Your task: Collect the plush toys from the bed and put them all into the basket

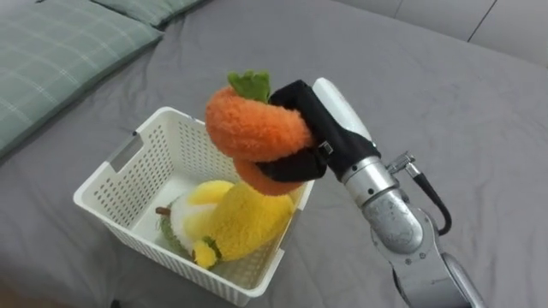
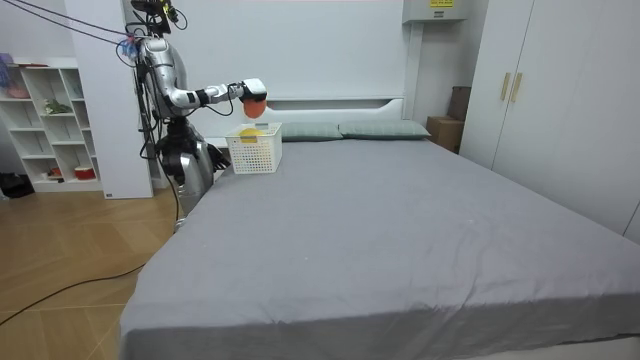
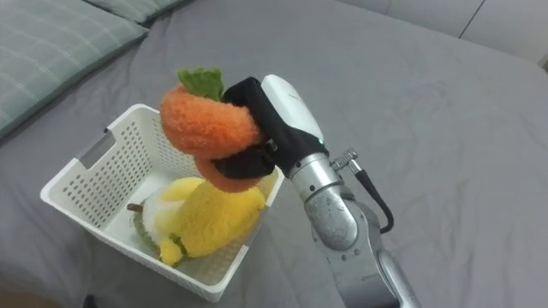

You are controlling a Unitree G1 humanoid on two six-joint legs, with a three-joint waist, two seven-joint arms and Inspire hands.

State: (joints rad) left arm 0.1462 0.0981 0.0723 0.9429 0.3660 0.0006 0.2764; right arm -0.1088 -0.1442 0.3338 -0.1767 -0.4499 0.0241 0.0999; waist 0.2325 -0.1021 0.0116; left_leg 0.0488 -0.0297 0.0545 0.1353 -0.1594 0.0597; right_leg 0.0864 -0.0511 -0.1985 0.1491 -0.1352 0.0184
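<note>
My right hand [image 1: 308, 128] [image 3: 261, 128] is curled round an orange plush toy [image 1: 253, 128] [image 3: 210, 128] with a green leafy top. It holds the toy in the air just above the right side of a white plastic basket [image 1: 128, 184] [image 3: 81, 188] that sits on the grey bed [image 1: 411, 77]. Inside the basket lies a yellow plush toy [image 1: 244, 222] [image 3: 210, 218] on top of a white and green one. In the room view I stand at the bed's head end with the right hand [image 2: 248, 92] stretched over the basket [image 2: 255, 150].
Green checked pillows [image 1: 51, 51] [image 3: 43, 43] lie at the upper left beside the basket. In the room view a white shelf unit [image 2: 50, 125] stands behind me and a wardrobe [image 2: 540, 90] lines the room view's right wall. The grey bedsheet [image 2: 400, 230] stretches wide and flat.
</note>
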